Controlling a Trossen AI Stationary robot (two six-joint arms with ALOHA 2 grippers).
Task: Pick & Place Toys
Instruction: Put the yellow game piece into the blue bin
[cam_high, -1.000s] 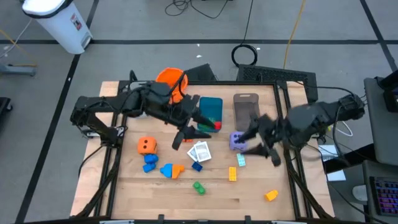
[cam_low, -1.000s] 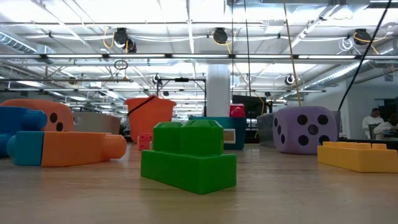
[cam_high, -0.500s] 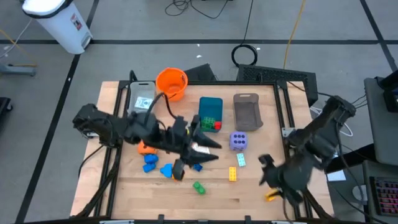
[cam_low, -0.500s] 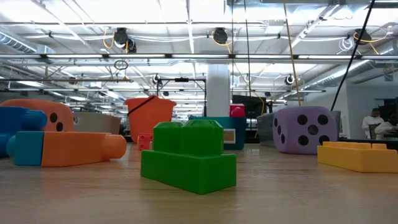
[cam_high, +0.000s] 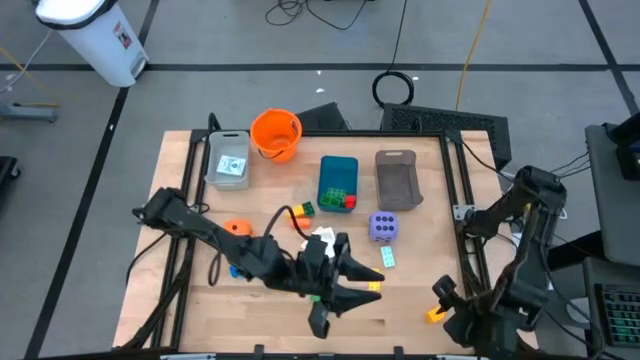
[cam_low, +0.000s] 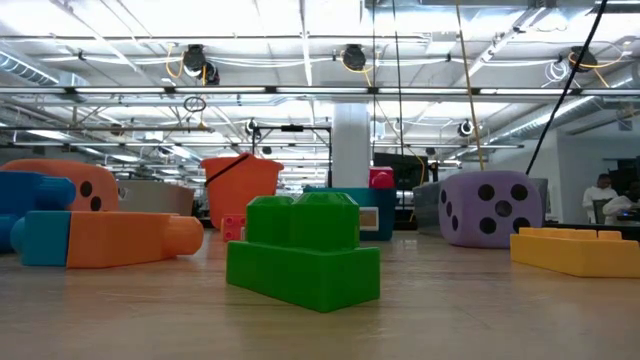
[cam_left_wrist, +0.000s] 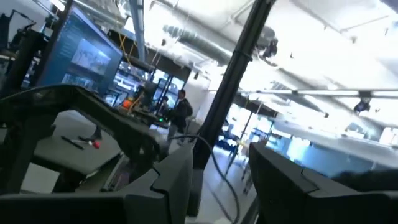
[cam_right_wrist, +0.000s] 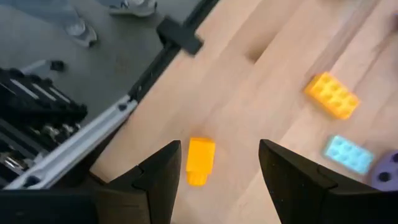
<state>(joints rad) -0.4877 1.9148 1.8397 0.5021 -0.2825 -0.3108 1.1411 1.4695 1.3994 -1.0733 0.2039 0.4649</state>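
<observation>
My right gripper (cam_high: 448, 308) is open and hangs over the table's near right corner. A small orange-yellow brick (cam_right_wrist: 200, 160) lies flat on the wood ahead of its two fingers, untouched; it also shows in the high view (cam_high: 435, 314). My left gripper (cam_high: 346, 296) is open and empty at the near middle, above a green brick (cam_low: 304, 256) and a yellow brick (cam_low: 574, 250). The purple die (cam_high: 383, 226), a light blue brick (cam_high: 387, 258), white cards (cam_high: 322, 238), blue bricks (cam_high: 240, 268) and the orange die (cam_high: 237, 228) lie on the table. My left arm partly hides the orange die.
The orange bucket (cam_high: 276, 133), a grey tray (cam_high: 228, 158), a teal tray (cam_high: 338, 182) holding green and red bricks, and a brown tray (cam_high: 397, 178) stand along the far side. The table's metal frame rail (cam_right_wrist: 124, 112) runs close beside my right gripper.
My left gripper has swept from beside the teal tray toward the table's near edge and a little right, staying open. My right gripper has gone from beside the purple die toward the near right corner, ending over the orange-yellow brick. No toy has moved.
</observation>
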